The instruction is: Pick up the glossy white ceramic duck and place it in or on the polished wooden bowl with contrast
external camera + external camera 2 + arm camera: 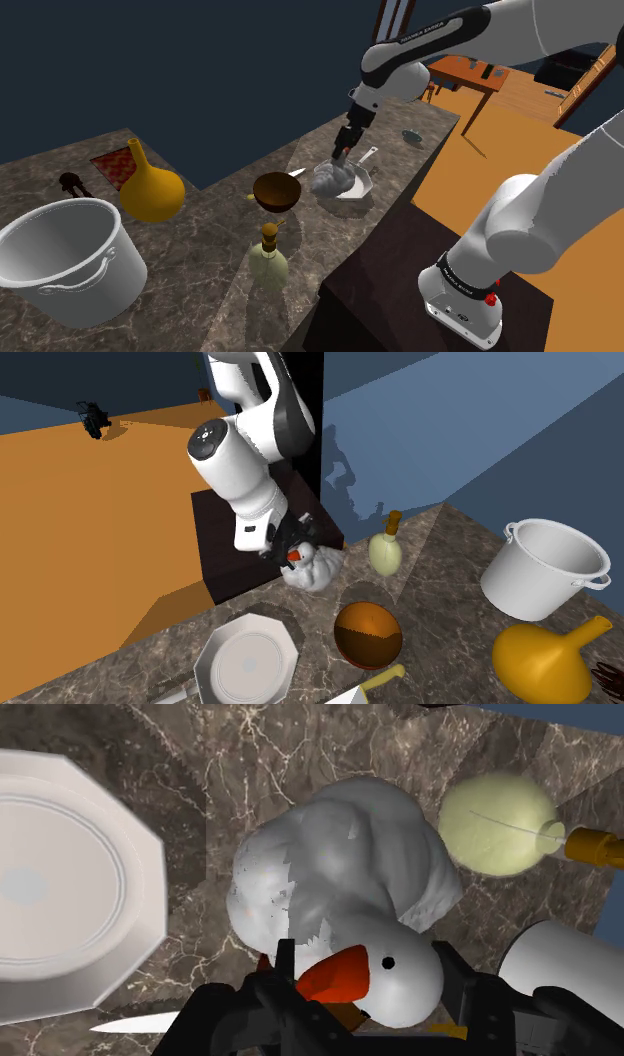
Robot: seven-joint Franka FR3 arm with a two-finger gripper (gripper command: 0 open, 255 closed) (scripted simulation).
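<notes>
**Desk** (190,240): dark marbled stone top carrying every item below. Each place is given from the wooden bowl.

1. **Wooden bowl** (368,633): round and brown with a glossy inside that shows bare wood. It stands upright.
2. **Duck** (345,874): white-grey body, orange beak, black eye. It sits on the desk near the bowl but apart from it and outside it, up and to the left of the bowl in the second exterior view (314,568).
3. **Pincer** (370,972): black, and down over the duck. One finger is by the beak side of the duck's head and the other by the opposite cheek, and the pincer is open around the head. It also shows in the shoulder view (343,155).
4. **Plate** (247,663): white and eight-sided with a bare face. It lies near the bowl, to its left in the second exterior view.
5. **Knife** (375,680): yellow handle, pale blade. It lies flat just beside the bowl, below it in the same view.
6. **Bottle** (386,552): pale green with an amber neck. It stands upright above the bowl in that view.
7. **Pot** (65,258): white, two-handled and open-topped, with its grey inner wall exposed. It stands well apart from the bowl.
8. **Jug** (150,188): yellow, gourd-shaped and narrow-necked. It stands beside the pot.
9. **Mat** (115,165): red and patterned. It lies beyond the jug, farther from the bowl.
</notes>
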